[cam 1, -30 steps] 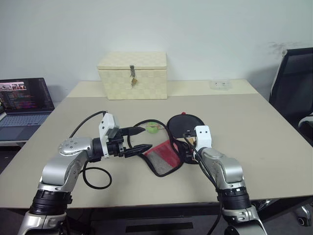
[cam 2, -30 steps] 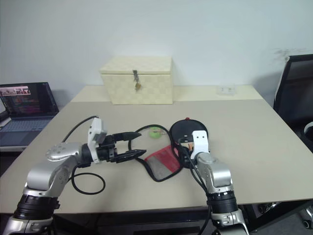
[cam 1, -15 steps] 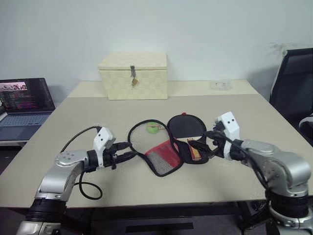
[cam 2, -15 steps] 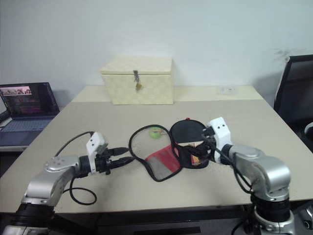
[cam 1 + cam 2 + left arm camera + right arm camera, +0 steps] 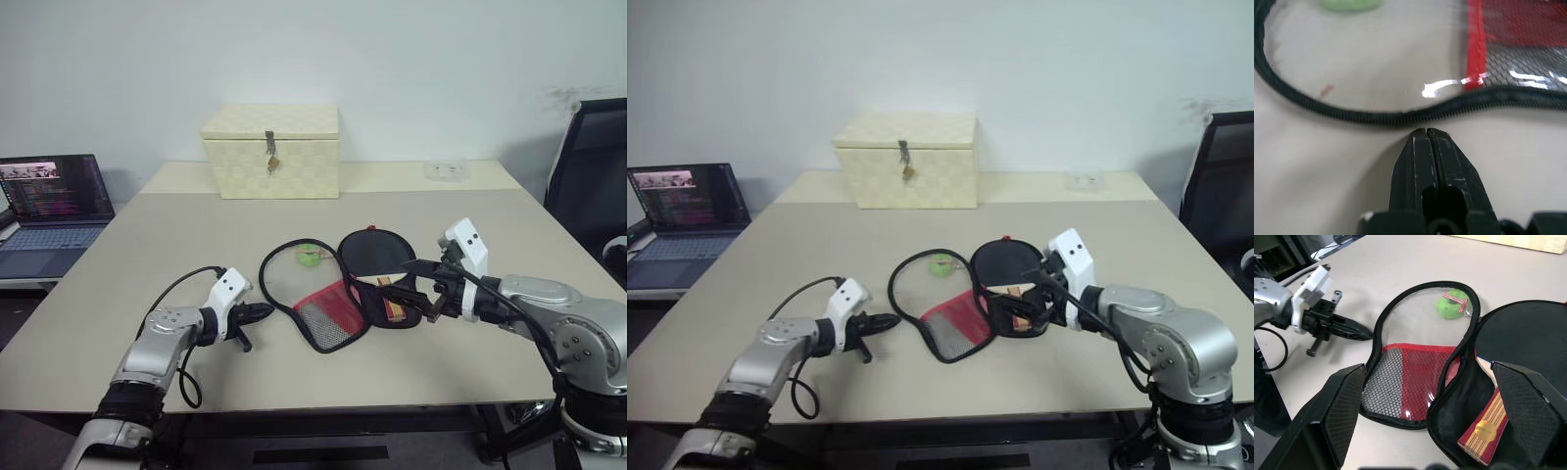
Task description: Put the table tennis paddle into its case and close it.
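The case lies unzipped and spread flat near the middle of the surface, its lid with the red panel and mesh pocket folded out toward the robot's left and its black half lying to the right. The paddle rests in that black half, its round black face toward the far side and its striped handle pointing toward the near edge, inside the pouch's rim. A small green ball sits under the clear part of the open lid, within the loop of the zipper edge. The left end effector is down at the surface, clenched with its two fingers pressed together, its tips just at the outer zipper edge of the lid; whether they pinch the fabric cannot be told. The right end effector hovers above the handle end of the case with its fingers spread wide, grasping nothing. At the far side stands a cream latched box, and an open laptop sits off to the left on a separate lower desk. A black chair stands at the right.
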`<state>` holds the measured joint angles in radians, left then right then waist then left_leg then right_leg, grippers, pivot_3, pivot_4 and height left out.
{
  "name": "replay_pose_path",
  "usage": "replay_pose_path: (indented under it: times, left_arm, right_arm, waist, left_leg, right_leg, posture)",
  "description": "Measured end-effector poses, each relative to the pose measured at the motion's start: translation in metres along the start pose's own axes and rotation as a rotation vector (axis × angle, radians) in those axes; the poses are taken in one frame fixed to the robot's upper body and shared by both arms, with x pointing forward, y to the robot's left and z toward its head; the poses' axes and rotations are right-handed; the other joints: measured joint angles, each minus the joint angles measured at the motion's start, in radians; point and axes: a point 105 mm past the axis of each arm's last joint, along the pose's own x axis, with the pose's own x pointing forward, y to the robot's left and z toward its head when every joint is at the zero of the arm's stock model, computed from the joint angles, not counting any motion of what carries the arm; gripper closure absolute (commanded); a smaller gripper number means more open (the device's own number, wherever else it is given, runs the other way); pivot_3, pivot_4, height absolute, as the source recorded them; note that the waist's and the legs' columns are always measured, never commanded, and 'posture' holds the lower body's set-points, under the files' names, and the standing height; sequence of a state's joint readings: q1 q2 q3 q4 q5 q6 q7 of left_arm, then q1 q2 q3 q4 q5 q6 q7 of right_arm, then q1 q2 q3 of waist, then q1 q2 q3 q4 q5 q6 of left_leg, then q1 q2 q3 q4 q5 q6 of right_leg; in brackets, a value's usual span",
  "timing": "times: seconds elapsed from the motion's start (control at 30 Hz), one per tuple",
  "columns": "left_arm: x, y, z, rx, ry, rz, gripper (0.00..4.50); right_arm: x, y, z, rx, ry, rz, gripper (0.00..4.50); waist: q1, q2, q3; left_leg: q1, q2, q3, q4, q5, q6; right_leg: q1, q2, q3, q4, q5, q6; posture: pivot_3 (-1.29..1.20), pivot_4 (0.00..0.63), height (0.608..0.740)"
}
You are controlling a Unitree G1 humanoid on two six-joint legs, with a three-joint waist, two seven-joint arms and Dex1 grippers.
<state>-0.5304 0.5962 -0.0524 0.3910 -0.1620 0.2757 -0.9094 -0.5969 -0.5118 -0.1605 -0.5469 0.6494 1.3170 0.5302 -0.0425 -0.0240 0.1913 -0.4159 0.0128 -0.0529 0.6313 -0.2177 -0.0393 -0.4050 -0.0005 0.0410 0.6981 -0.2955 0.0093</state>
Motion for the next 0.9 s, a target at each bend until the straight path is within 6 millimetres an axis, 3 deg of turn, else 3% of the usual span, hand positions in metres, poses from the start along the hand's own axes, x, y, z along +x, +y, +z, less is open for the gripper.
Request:
replay_pose_path:
  times: [0.23, 0.3, 0.4, 0.57, 0.63, 0.73, 0.9]
  left_arm:
    - [0.028, -0.007, 0.014, 0.026, -0.033, -0.019, 4.45]
    - [0.039, -0.014, 0.025, 0.044, -0.059, -0.047, 4.45]
    - [0.053, -0.022, 0.058, 0.086, -0.129, -0.084, 4.45]
    - [0.068, -0.035, 0.141, 0.202, -0.302, -0.145, 4.45]
    - [0.075, -0.044, 0.159, 0.224, -0.341, -0.180, 4.45]
    - [0.089, -0.052, 0.168, 0.240, -0.346, -0.211, 4.45]
    - [0.097, -0.051, 0.153, 0.227, -0.311, -0.222, 4.45]
  right_arm:
    - [-0.002, -0.002, -0.007, 0.004, 0.024, -0.013, 0.00]
    - [-0.002, -0.003, -0.007, 0.004, 0.025, -0.014, 0.00]
    - [-0.004, -0.004, -0.008, 0.000, 0.029, -0.022, 0.00]
    - [-0.014, -0.011, -0.008, -0.020, 0.050, -0.043, 0.00]
    - [-0.018, -0.015, -0.007, -0.029, 0.058, -0.056, 0.00]
    - [-0.024, -0.026, -0.010, -0.019, 0.082, -0.093, 0.00]
    - [-0.029, -0.041, -0.014, 0.023, 0.092, -0.154, 0.00]
  waist:
    - [0.019, -0.001, 0.000]
    - [0.020, -0.001, 0.000]
    - [0.017, -0.001, 0.000]
    - [0.015, -0.001, 0.000]
    - [0.014, -0.001, 0.000]
    - [0.009, -0.001, 0.000]
    - [0.001, -0.001, 0.000]
  left_leg:
    - [-0.002, -0.002, -0.003, 0.004, 0.000, 0.000]
    - [-0.003, -0.002, -0.003, 0.006, 0.000, 0.000]
    - [-0.005, -0.002, -0.002, 0.009, 0.000, 0.000]
    - [-0.006, -0.003, -0.001, 0.010, 0.000, 0.001]
    - [-0.006, -0.004, -0.001, 0.011, 0.000, 0.001]
    - [-0.005, -0.005, 0.001, 0.011, -0.001, 0.001]
    - [-0.004, -0.003, 0.002, 0.011, -0.001, 0.001]
  right_leg:
    - [0.002, 0.001, -0.001, 0.000, 0.001, 0.001]
    - [0.002, 0.001, -0.001, 0.000, 0.001, 0.003]
    - [0.001, 0.001, -0.002, 0.000, 0.002, 0.004]
    - [0.001, 0.002, -0.002, 0.000, 0.003, 0.005]
    - [0.001, 0.002, -0.002, 0.000, 0.003, 0.006]
    - [0.001, 0.003, 0.000, -0.001, 0.003, 0.006]
    - [0.000, 0.007, 0.001, 0.000, 0.003, 0.005]
  posture:
    - [0.00, 0.150, 0.740]
    - [0.00, 0.150, 0.740]
    - [0.00, 0.150, 0.740]
    - [0.00, 0.150, 0.740]
    - [0.00, 0.150, 0.740]
    - [0.00, 0.150, 0.740]
    - [0.00, 0.150, 0.740]
